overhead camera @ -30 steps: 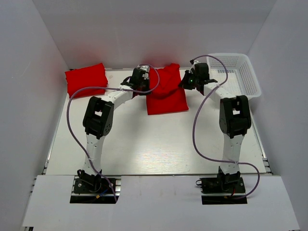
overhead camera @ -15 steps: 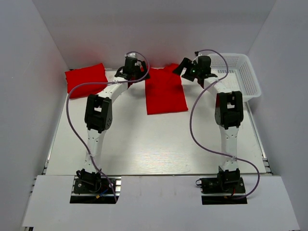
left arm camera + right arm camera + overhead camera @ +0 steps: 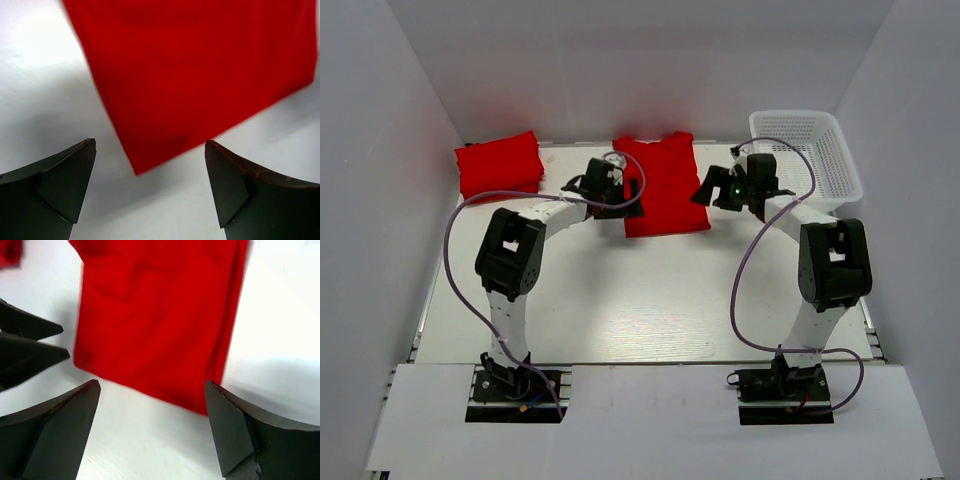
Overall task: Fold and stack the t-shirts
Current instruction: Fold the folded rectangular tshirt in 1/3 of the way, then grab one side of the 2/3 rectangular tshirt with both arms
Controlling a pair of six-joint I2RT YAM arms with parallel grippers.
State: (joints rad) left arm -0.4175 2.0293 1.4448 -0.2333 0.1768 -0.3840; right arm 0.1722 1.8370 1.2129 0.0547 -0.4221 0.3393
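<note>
Holds nothing in the left claw (image 3: 150, 145): fingers (image 3: 55, 185) spread wide over the white table (image 3: 45, 80). Faces the near left corner of a red shirt (image 3: 200, 75) laid flat, just ahead of the fingertips and apart from them. Holds nothing in the right claw (image 3: 152, 383) either, gaping just as wide. Looks there at the same shirt's near edge, just ahead, its right corner by the right fingertip. Flanks the shirt on both sides: left claw at its left edge, right claw just off its right edge. Shows a second shirt (image 3: 498, 165), folded, well left of the left claw. Shows a white basket (image 3: 830, 150) right of and beyond the right claw.
</note>
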